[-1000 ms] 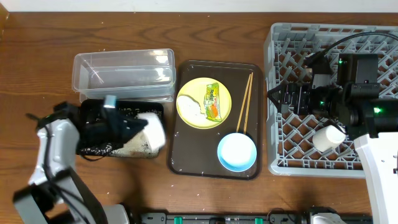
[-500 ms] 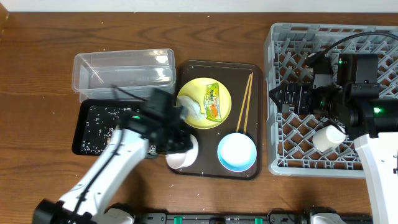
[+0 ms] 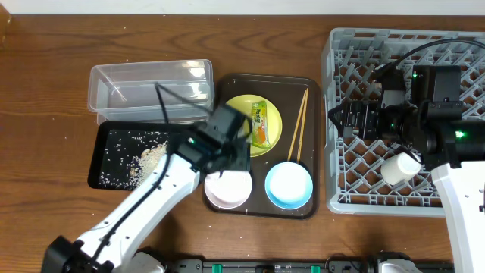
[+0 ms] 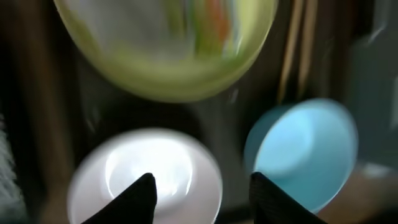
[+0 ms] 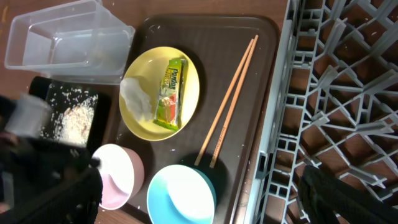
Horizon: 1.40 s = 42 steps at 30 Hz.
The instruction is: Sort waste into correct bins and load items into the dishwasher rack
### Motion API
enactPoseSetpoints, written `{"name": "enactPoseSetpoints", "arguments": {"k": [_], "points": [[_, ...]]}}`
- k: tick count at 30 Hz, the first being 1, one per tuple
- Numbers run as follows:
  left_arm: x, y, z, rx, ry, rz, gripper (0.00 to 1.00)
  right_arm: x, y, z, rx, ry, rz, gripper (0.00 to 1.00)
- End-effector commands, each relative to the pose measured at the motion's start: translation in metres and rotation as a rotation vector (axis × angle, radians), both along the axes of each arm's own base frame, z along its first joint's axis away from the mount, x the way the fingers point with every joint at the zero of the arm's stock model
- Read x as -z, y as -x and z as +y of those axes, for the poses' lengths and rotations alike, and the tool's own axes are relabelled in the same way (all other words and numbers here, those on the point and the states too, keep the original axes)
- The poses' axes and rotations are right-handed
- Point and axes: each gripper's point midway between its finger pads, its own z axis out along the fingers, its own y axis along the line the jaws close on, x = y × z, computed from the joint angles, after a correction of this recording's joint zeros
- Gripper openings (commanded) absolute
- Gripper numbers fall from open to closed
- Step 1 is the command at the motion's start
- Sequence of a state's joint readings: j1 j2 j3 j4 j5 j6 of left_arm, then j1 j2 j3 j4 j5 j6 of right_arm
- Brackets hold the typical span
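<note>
The white bowl (image 3: 227,189) stands upright on the dark-brown serving tray (image 3: 314,144), beside the light-blue bowl (image 3: 289,185). My left gripper (image 4: 205,186) hovers open over the white bowl (image 4: 146,180), one finger above its inside, the other outside the rim. The yellow plate (image 5: 186,71) carries the snack wrapper (image 5: 169,92) and the crumpled tissue (image 5: 137,99). Chopsticks (image 3: 299,125) lie on the tray's right side. Rice scraps (image 3: 151,156) lie in the black tray (image 3: 114,174). My right gripper (image 3: 341,120) is open over the left edge of the grey rack (image 3: 455,205).
The clear tub (image 3: 150,91) stands behind the black tray with nothing in it. A small white cup (image 3: 400,168) lies in the rack near my right arm. My left arm reaches diagonally from the table's front left over the tray's left edge.
My left arm swung right from the black tray to the serving tray with the white bowl, set it down upright and opened. A heap of rice now lies in the black tray.
</note>
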<state>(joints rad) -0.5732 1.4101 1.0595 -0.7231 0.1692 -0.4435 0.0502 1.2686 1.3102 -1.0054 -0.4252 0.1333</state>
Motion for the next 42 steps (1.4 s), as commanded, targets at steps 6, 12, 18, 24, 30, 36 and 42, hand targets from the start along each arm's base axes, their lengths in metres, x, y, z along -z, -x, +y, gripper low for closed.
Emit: {"name": "enactPoseSetpoints", "arguments": {"k": [6, 12, 18, 24, 30, 36, 42], "points": [[0.011, -0.068, 0.027, -0.008, -0.164, -0.150, 0.53, -0.012, -0.004, -0.003, 0.010, 0.000, -0.046, 0.99], [0.079, -0.080, 0.026, 0.062, -0.247, -0.051, 0.58, -0.012, -0.004, -0.003, 0.009, 0.000, -0.047, 0.99], [0.111, -0.088, 0.022, 0.066, -0.258, -0.025, 0.61, -0.012, -0.004, -0.003, 0.009, 0.000, -0.047, 0.99], [0.094, -0.090, 0.019, 0.067, -0.246, -0.040, 0.06, -0.012, -0.004, -0.003, 0.009, 0.001, -0.047, 0.99], [-0.007, -0.105, 0.021, -0.004, -0.178, -0.158, 0.06, -0.012, -0.004, -0.003, 0.009, 0.000, -0.047, 0.99], [-0.067, -0.137, 0.090, -0.213, -0.260, -0.346, 0.06, -0.012, -0.004, -0.003, 0.009, 0.000, -0.047, 0.99], [-0.031, -0.172, 0.137, -0.287, -0.314, -0.319, 0.25, -0.012, -0.004, -0.003, 0.009, 0.000, -0.047, 0.99]]}}
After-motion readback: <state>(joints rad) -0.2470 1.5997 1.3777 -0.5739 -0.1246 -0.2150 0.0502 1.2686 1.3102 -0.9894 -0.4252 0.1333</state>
